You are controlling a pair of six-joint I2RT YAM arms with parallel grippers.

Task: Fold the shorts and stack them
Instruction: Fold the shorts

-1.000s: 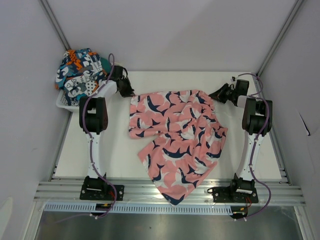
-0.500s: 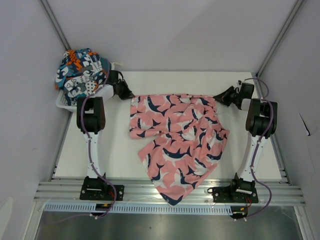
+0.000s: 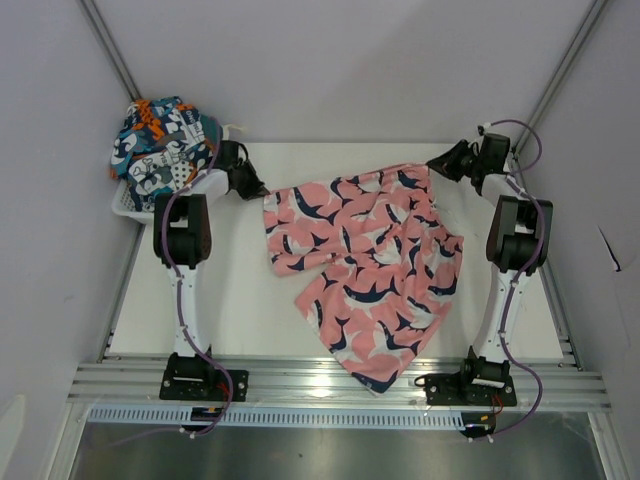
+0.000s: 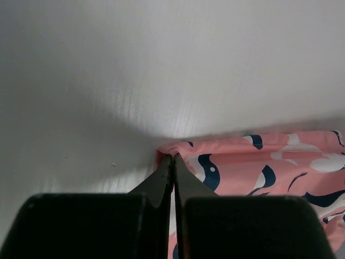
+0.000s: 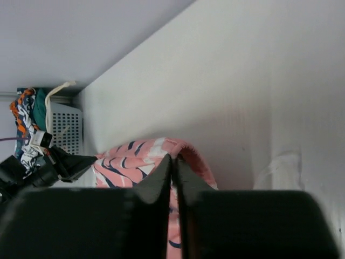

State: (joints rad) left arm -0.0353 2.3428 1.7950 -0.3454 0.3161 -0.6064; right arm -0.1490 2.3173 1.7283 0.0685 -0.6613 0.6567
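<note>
The pink shark-print shorts (image 3: 372, 262) lie spread on the white table, with their far edge stretched between both grippers. My left gripper (image 3: 258, 190) is shut on their far left corner; the pink cloth (image 4: 253, 162) shows at its closed tips (image 4: 173, 156). My right gripper (image 3: 434, 165) is shut on their far right corner, near the table's back right; a pink fold (image 5: 161, 148) bulges over its closed tips (image 5: 173, 157). The teal, orange and navy patchwork shorts (image 3: 160, 140) are heaped in the white basket (image 3: 128, 205) at the far left.
The basket stands on the table's far left corner, close to the left arm, and also shows in the right wrist view (image 5: 66, 127). Grey walls enclose the table on three sides. A metal rail (image 3: 330, 382) runs along the near edge by the arm bases.
My right gripper has moved back and to the right with its corner. The shorts were pulled wider and shifted right. My left gripper has held its corner nearly still.
</note>
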